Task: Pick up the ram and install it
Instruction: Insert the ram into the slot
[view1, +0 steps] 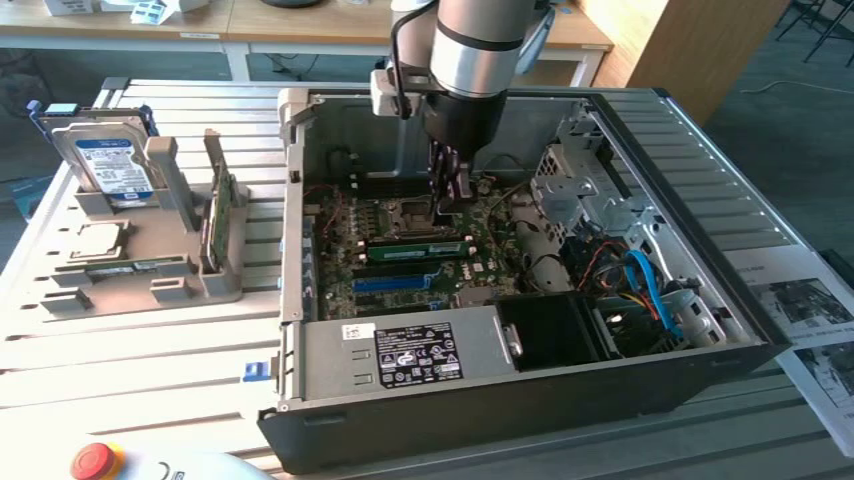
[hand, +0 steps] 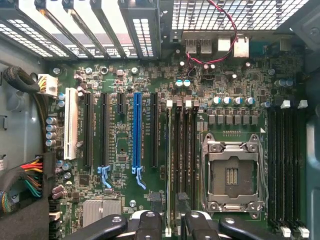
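Note:
The ram (view1: 416, 248) is a narrow green stick standing in a slot of the motherboard inside the open computer case (view1: 747, 300). In the wrist view the ram (hand: 168, 150) is edge-on, a thin pale line running along its slot. My gripper (view1: 450, 195) hangs straight down into the case just above the board, over one end of the stick. The gripper (hand: 169, 202) is open, its dark fingertips (hand: 156, 201) apart on either side of the stick's edge without pressing on it.
A grey stand on the exterior view's left holds a hard drive (view1: 114, 160), a processor (view1: 91, 240) and an upright green card (view1: 220, 215). On the board are a blue slot (hand: 137, 130), the processor socket (hand: 232, 172) and empty black slots (hand: 287, 165). The power supply (view1: 400, 350) and blue cables (view1: 647, 285) fill the near side.

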